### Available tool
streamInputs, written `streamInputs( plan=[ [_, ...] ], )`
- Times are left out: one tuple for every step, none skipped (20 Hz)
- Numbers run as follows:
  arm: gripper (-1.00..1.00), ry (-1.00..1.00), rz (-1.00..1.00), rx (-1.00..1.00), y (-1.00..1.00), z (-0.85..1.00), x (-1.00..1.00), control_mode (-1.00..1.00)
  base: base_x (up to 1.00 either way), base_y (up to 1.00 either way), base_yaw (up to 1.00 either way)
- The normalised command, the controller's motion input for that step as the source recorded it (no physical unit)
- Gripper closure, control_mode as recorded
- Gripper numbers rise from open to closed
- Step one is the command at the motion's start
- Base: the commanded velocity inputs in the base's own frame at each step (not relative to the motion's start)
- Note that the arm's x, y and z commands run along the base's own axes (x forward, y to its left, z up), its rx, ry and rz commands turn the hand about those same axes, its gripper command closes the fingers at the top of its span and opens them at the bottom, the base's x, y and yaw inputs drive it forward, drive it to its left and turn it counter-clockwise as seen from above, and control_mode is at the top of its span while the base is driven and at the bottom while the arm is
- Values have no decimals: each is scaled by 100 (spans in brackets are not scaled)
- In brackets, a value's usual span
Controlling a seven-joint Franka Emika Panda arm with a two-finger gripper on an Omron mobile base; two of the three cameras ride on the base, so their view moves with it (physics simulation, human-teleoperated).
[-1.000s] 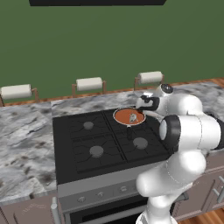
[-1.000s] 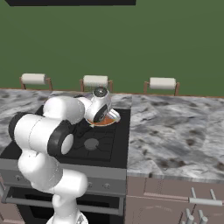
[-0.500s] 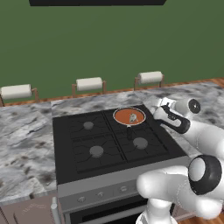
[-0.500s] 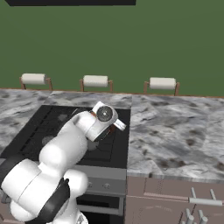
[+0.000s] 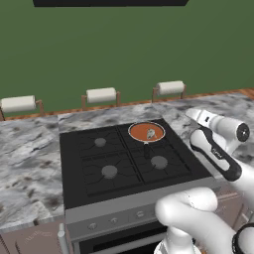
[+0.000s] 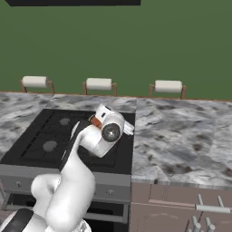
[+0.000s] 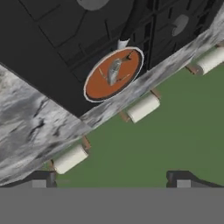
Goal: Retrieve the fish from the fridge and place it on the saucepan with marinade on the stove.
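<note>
**Fish in the pan**

The fish lies in the marinade inside the saucepan on the stove's rear right burner. The gripper stands wide apart and empty, away from the pan.

Your white arm is bending up from the base and reaching out sideways. Your end effector is staying wide open, holding nothing, with its two dark fingertips standing far apart.

Black stove; orange-red marinade; grey-beige fish; grey-mottled counter; green wall.
</note>
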Motion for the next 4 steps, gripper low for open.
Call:
streamInputs(
  plan=[
    [-100, -17, 4, 1, -16, 58, -30, -100, 0, 0, 0],
    [-100, -15, 3, 1, -16, 59, -29, -100, 0, 0, 0],
    [-100, -13, 3, 1, -16, 59, -28, -100, 0, 0, 0],
    [-100, -11, 2, 0, -16, 61, -26, -100, 0, 0, 0]
  ],
)
